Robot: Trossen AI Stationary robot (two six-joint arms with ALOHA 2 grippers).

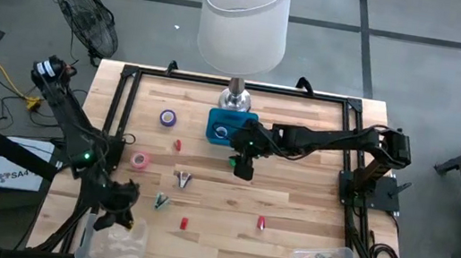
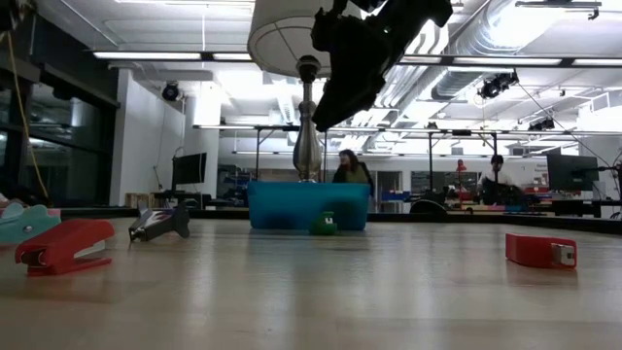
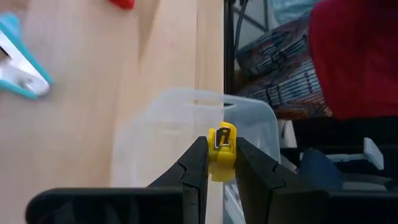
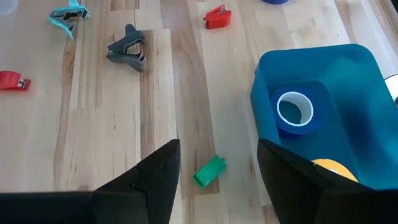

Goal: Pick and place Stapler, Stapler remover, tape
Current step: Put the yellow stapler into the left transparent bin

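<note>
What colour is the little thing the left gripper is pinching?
Yellow, clearest in the left wrist view.

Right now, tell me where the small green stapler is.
The green stapler lies on the table just in front of the blue bin, near the table's middle, directly below the right gripper hovering with open jaws.
</note>
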